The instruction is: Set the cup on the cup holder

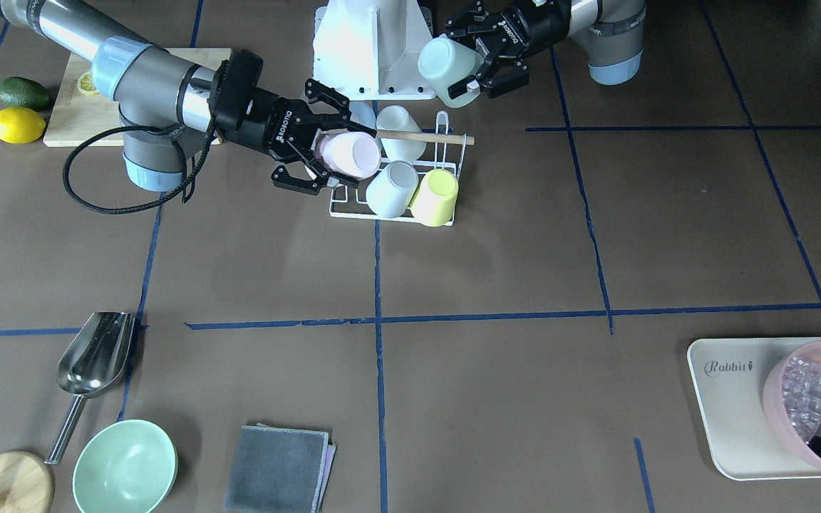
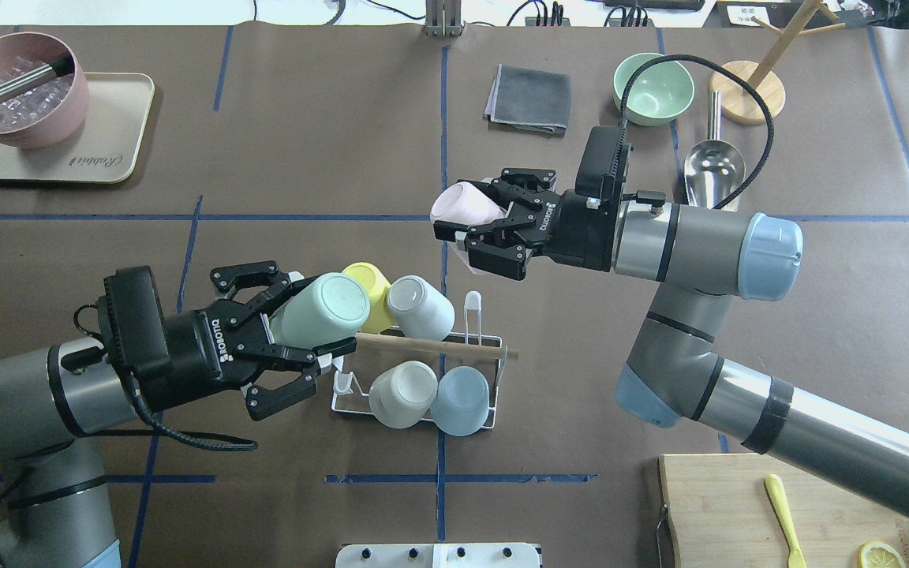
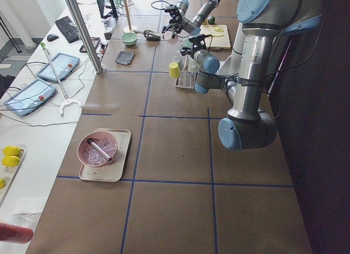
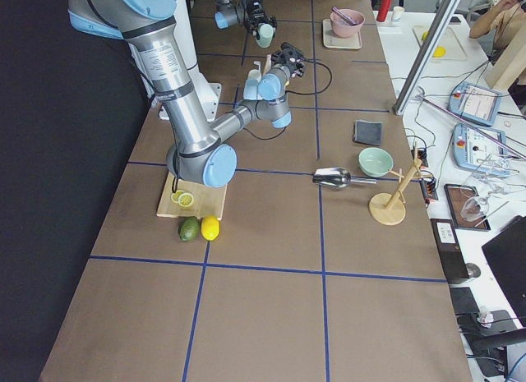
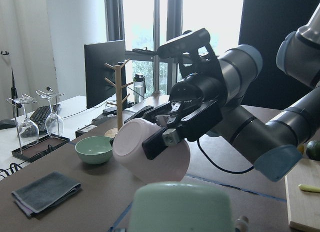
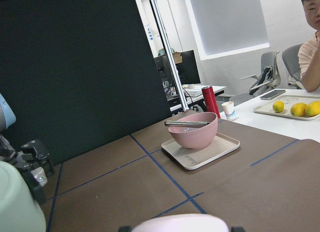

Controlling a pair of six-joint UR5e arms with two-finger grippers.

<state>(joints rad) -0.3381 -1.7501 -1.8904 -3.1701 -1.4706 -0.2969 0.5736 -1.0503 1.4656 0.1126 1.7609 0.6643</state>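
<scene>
Prongs on the cup holder (image 2: 472, 312) are mostly hiding under the four tilted cups sitting on them, so you are seeing little more than its white wire frame and the light wooden rod (image 2: 431, 347) lying across the top. In the front-facing view the right gripper (image 1: 339, 149) is covering one end of the rack, and a pale blue cup (image 1: 363, 114) is showing only as a sliver behind it. Each wrist camera is cutting off its own cup, giving you just a curved edge at the bottom of the picture.

The overhead view is filling that gap. There the left gripper (image 2: 320, 315) is clamping a mint cup (image 2: 320, 304) and the right gripper is clamping a pink cup (image 2: 462, 209), both raised near the rack. Whether either is sitting over a prong, you are not able to tell. The left wrist camera is adding the pink cup's side, pinched between black fingers.

The rack is standing on the brown table close to the robot's base.
</scene>
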